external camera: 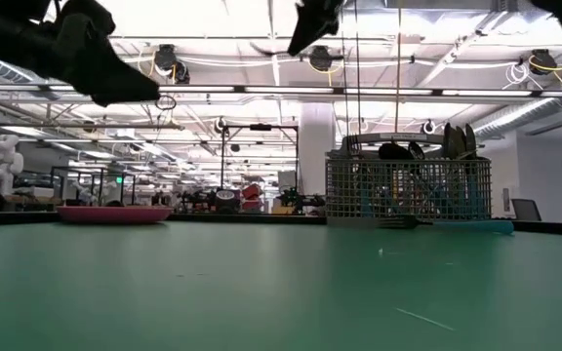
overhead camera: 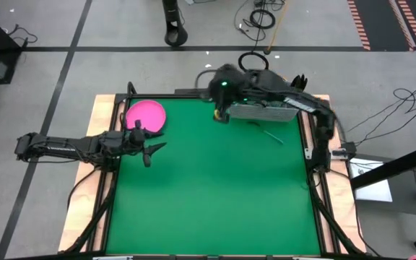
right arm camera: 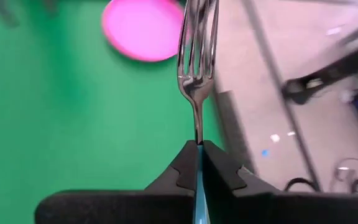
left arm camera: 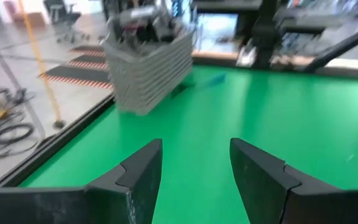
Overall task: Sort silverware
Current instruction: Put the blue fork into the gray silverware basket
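My right gripper (right arm camera: 197, 146) is shut on a fork (right arm camera: 197, 68) with a light-blue handle and hangs above the table's far edge, just left of the silver wire-mesh caddy (overhead camera: 262, 110). The fork's metal tines point away toward the pink plate (right arm camera: 143, 28). The caddy (external camera: 406, 190) holds several upright pieces. One thin piece lies flat on the green mat in front of it; it has a light-blue handle (external camera: 471, 226). My left gripper (overhead camera: 150, 148) is open above the mat's left side, near the plate (overhead camera: 146, 115), and touches nothing. My right gripper pinches the fork's light-blue handle (right arm camera: 197, 183) between its two fingers, close to where the metal neck begins. The fork runs along the fingers and sticks out past their free ends, tines foremost. It is lifted clear of the table.
The plate rests flat near the far left corner. The caddy stands at the far right corner (left arm camera: 151, 62). A black frame (overhead camera: 107, 108) borders the green mat. The mat's middle and near half (overhead camera: 215, 202) hold no objects.
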Robot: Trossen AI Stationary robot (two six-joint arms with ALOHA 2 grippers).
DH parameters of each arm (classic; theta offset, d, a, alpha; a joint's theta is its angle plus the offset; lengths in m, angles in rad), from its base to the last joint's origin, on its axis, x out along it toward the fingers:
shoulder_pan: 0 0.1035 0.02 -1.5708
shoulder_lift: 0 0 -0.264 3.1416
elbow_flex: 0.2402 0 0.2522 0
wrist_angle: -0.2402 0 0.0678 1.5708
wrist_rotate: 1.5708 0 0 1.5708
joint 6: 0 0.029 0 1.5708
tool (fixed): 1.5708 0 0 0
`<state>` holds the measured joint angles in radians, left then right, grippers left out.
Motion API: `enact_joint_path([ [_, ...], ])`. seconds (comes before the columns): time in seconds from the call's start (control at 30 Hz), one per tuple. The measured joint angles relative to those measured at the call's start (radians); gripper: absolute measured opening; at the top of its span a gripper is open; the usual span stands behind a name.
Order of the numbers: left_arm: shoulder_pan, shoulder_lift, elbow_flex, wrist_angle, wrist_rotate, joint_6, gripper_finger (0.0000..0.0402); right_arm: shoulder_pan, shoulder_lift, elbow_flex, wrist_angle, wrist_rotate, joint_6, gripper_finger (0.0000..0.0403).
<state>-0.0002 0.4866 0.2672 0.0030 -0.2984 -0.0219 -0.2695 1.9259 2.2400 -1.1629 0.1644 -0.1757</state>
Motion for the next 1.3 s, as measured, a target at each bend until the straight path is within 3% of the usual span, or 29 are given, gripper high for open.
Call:
enact_joint_path([
  [0.13, 0.000, 0.003, -0.012, 0.088, 0.036, -0.022, 0.0192, -0.015, -0.145, -0.191, 0.166, 0.102, 0.027, 0.0000],
  [0.23, 0.000, 0.004, -0.013, 0.090, 0.035, -0.024, 0.0192, -0.033, -0.275, -0.440, 0.368, 0.152, 0.046, 0.0000],
  [0.37, 0.000, 0.005, -0.013, 0.096, 0.031, -0.024, 0.0192, -0.073, -0.455, -0.827, 0.747, 0.205, 0.067, 0.0000],
  [0.5, 0.000, 0.007, -0.013, 0.099, 0.025, -0.018, 0.0192, -0.117, -0.599, -1.177, 1.249, 0.219, 0.087, 0.0000],
  [0.7, 0.000, 0.011, -0.013, 0.115, 0.014, -0.015, 0.0192, -0.143, -0.664, -1.530, 1.735, 0.341, 0.050, 0.0000],
  [0.9, 0.000, 0.021, -0.013, 0.126, 0.009, 0.003, 0.0192, -0.159, -0.612, -1.677, 2.033, 0.345, 0.003, 0.0000],
  [1.3, 0.000, 0.061, -0.013, 0.207, 0.006, 0.055, 0.0192, -0.230, -0.475, -1.682, 2.184, 0.385, 0.016, 0.0000],
])
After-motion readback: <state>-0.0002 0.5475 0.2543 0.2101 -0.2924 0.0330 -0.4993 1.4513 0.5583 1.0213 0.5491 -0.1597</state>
